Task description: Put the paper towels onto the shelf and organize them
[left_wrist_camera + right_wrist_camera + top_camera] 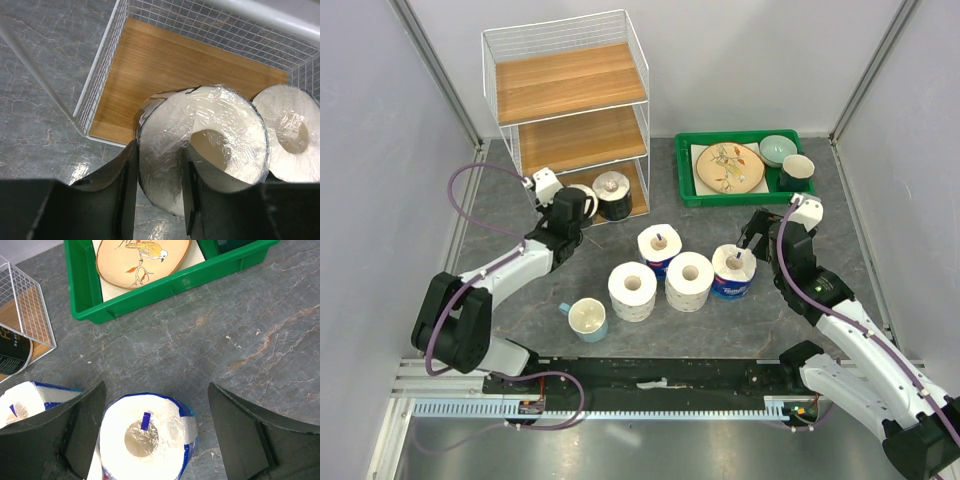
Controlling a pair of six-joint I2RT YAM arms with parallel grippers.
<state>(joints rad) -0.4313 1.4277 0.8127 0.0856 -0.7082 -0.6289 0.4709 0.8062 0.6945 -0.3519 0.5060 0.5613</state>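
left gripper (160, 162): clamped on dark-wrapped roll (220, 117), one finger inside the core
shelf (150, 75): bottom board dead ahead
right gripper (156, 395): spread wide, blue-wrapped roll (167, 432) upright right underneath

The left pincer (160, 155), clamped on a dark-wrapped roll (225, 107) just beside a second roll (287, 117), fills the bottom tier of the shelf (570, 85), its upper boards stand open in front, and four upright rolls (689, 280), a cup (586, 318) and a green tray (682, 170) crowd the surface (865, 225).
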